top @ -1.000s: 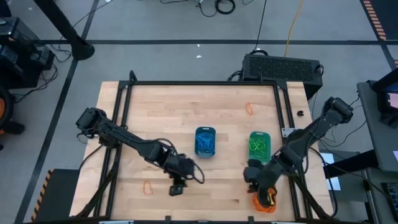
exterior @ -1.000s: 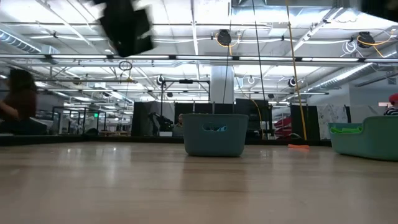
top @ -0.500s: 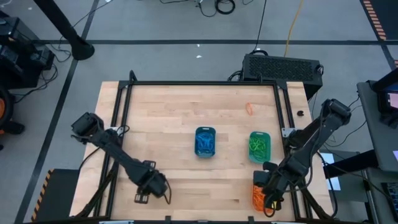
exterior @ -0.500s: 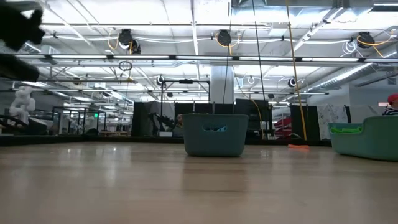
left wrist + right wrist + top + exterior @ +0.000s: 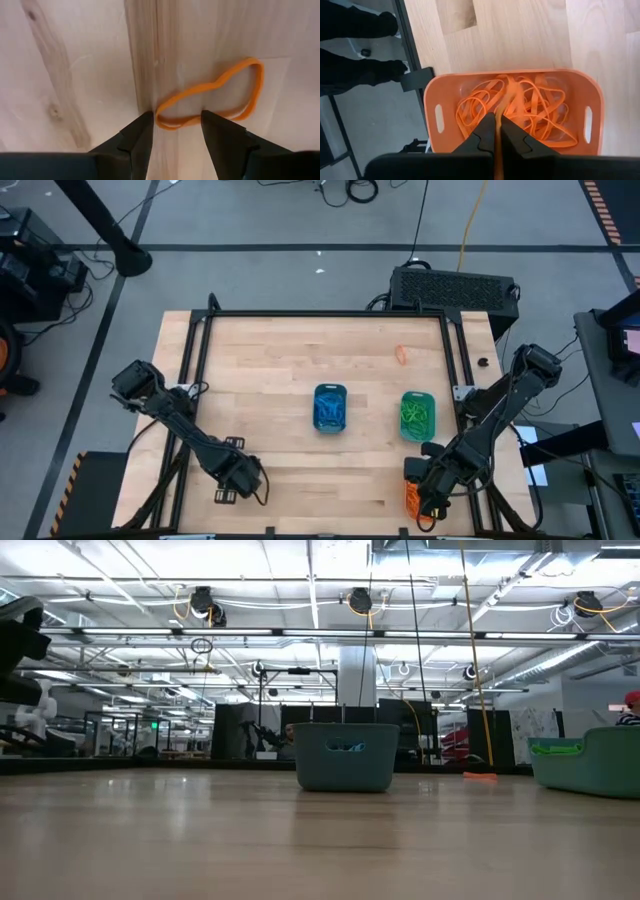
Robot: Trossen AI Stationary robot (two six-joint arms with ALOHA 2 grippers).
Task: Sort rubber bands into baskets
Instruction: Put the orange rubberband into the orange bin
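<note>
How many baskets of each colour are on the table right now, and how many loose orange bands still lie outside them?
Blue basket: 1
Green basket: 1
Orange basket: 1
Loose orange bands on the wood: 2, one under the open left tool, one near the far edge
Total: 3 baskets, 2 loose bands

Orange rubber band [image 5: 212, 97] flat on pale wooden table [image 5: 75, 60], one end between open left gripper [image 5: 176, 131] fingers.

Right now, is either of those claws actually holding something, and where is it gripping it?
The right gripper is shut on an orange rubber band, pinching one end over the orange basket. The left gripper is open, astride another orange band on the table.
</note>
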